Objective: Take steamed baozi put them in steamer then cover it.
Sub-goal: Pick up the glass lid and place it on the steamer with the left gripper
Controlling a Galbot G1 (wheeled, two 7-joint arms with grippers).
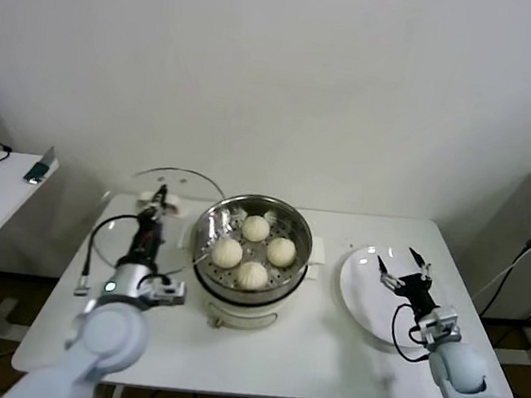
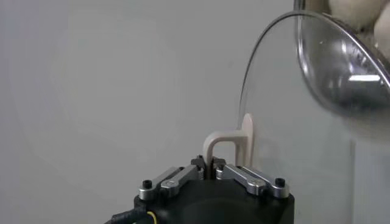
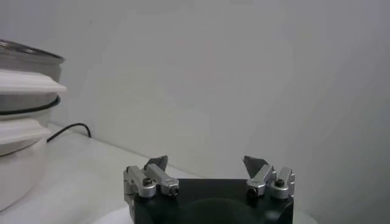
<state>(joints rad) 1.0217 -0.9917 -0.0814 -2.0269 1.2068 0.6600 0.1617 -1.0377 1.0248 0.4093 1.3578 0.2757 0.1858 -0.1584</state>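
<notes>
left hand (image 2: 212, 172) clamps white bar handle (clear glass cover (image 1: 177, 186)).

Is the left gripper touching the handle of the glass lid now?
Touching. The left wrist view shows the left gripper shut on the white handle of the glass lid.

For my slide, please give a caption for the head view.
Left end effector holds the cover beside the steamer.

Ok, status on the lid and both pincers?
Left pincer shut on lid handle, lid raised left of steamer. Four baozi inside. Right pincer open over plate. Nothing blocking.
</notes>
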